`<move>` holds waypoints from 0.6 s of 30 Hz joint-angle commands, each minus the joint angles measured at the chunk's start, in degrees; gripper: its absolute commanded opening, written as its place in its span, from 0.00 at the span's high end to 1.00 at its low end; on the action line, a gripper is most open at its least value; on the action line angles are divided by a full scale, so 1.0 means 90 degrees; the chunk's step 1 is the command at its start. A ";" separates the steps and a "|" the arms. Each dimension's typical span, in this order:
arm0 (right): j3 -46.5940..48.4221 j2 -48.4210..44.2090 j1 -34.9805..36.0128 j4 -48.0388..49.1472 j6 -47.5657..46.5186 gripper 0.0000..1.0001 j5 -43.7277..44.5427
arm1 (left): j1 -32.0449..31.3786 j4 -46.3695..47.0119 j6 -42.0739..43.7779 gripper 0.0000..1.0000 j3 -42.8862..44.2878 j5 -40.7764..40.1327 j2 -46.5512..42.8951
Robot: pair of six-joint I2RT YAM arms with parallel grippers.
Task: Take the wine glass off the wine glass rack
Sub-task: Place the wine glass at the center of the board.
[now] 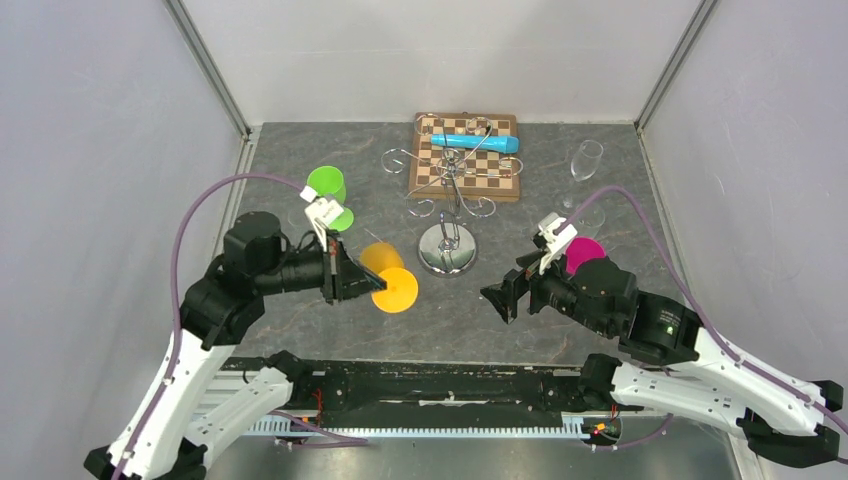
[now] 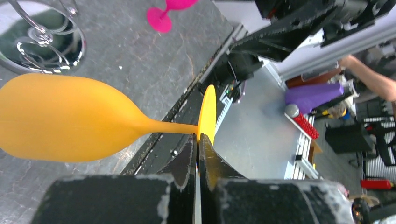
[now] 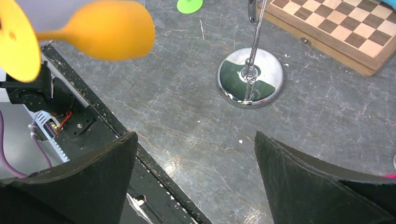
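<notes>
Orange wine glass clear of the rack, pinched by its foot and held upside down above the bench.

Nearest the arm bases, the left fingers are shut tight on the rim of the glass's flat foot, the bowl pointing down toward the bench. The right fingers stand spread wide with nothing in them, just right of the chrome base. Beyond them the wine glass rack stands upright mid-bench, and none of its curled arms touches the orange glass. Farther back are a green glass, a pink glass, a chessboard and a clear glass. The lift looks done, so what is left is likely setting the glass down. A pinch on a thin disc lets the bowl swing, so lower slowly onto bare bench short of the base, and release only once the glass rests.
</notes>
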 commanded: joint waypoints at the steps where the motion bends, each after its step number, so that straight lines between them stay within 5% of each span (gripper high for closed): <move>1: 0.0101 -0.0105 0.0008 -0.0057 0.0395 0.02 -0.0014 | -0.0858 0.0565 0.0026 0.98 -0.0350 -0.0703 -0.0038; 18: -0.0483 -0.0290 0.0008 0.0050 0.1381 0.02 -0.0289 | -0.4268 0.1195 0.0658 0.98 -0.0474 -0.3500 0.1077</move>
